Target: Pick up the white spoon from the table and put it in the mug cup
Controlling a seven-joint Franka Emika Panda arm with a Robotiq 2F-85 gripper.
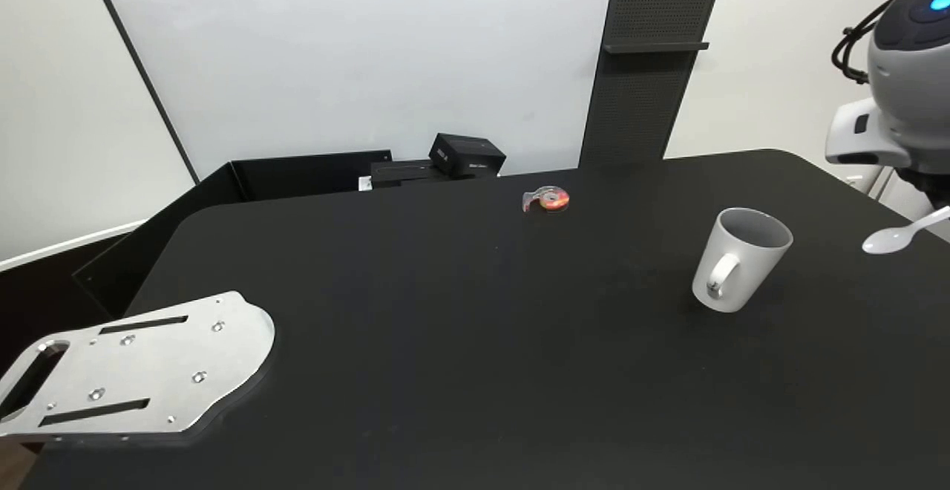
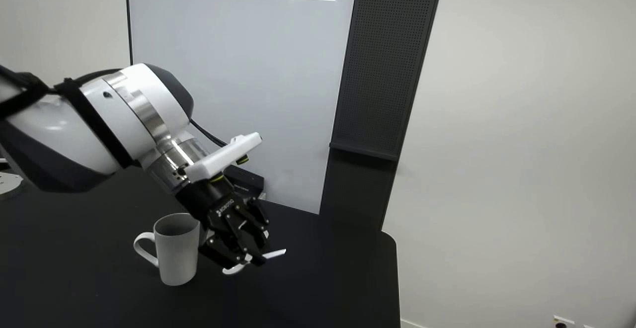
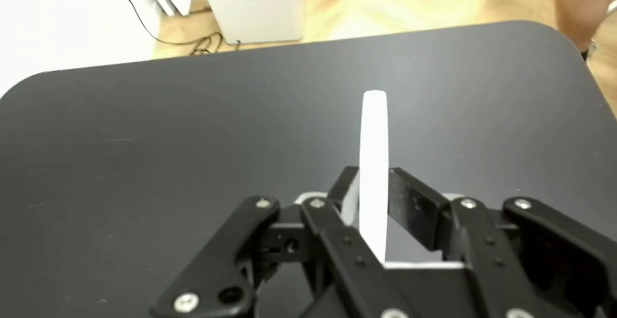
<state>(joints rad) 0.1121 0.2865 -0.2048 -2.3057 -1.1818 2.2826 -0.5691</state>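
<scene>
– Gripper [image 3: 374, 176]?
– Pinched on the white spoon [image 1: 890, 240], pads [image 3: 415, 206] either side of its handle, parted only by it.
– Spoon where?
– Between those pads, above the table [image 2: 343, 281].
– Mug [image 2: 176, 256]?
– Upright near the gripper, apart from it, on the spoon's bowl side.

There is one table [image 1: 445, 327], one spoon [image 1: 889, 240], one mug [image 1: 749, 263], one slotted plate [image 1: 159, 364] and one tape dispenser [image 1: 554, 199].
</scene>
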